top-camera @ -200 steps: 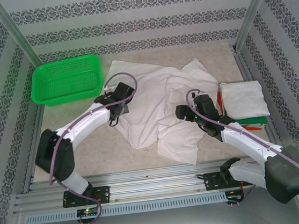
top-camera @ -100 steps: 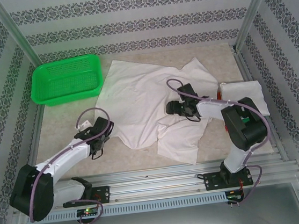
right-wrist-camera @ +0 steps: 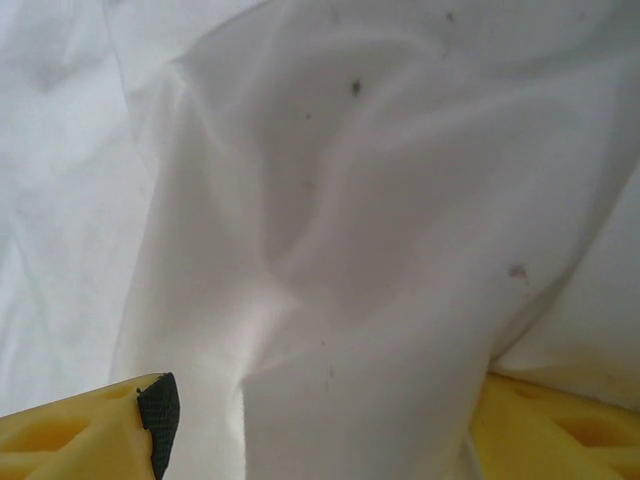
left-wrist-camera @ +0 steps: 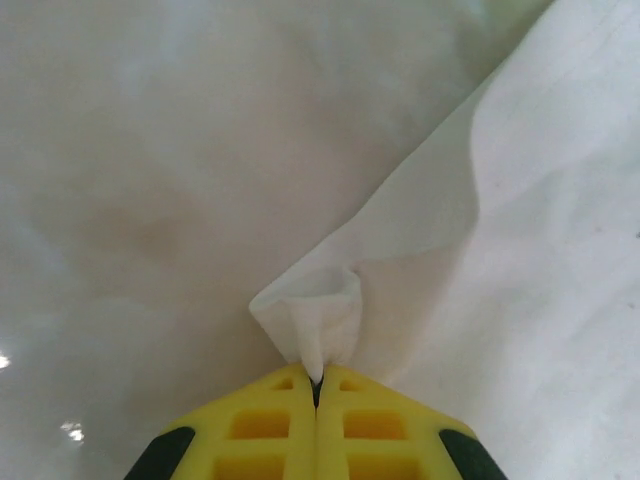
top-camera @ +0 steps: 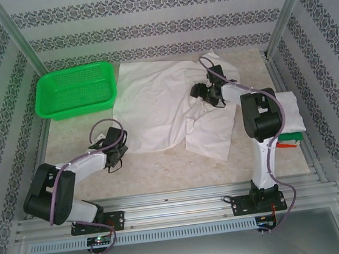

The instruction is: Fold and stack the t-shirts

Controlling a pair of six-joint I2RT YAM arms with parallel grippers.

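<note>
A wrinkled white t-shirt [top-camera: 154, 104] lies spread across the middle of the table, with a folded-over flap [top-camera: 210, 136] at its near right. My left gripper [top-camera: 120, 146] sits at the shirt's near left corner, shut on a pinched tip of the white cloth [left-wrist-camera: 315, 320]; its yellow fingers [left-wrist-camera: 270, 430] are pressed together. My right gripper [top-camera: 203, 91] rests on the shirt's far right part. Its yellow fingers [right-wrist-camera: 70, 430] stand wide apart, with white cloth [right-wrist-camera: 350, 250] draped between and over them. A stack of folded t-shirts [top-camera: 281, 111] lies at the right, showing orange-red and green edges [top-camera: 287, 140].
A green plastic mesh basket [top-camera: 76, 91] stands at the back left. Patterned walls and metal posts close in the table [top-camera: 161, 164] on three sides. Bare tabletop runs along the near edge in front of the shirt.
The right gripper has moved toward the back of the table and the shirt has shifted back and spread flatter. The left gripper, holding the corner, came to the near left.
</note>
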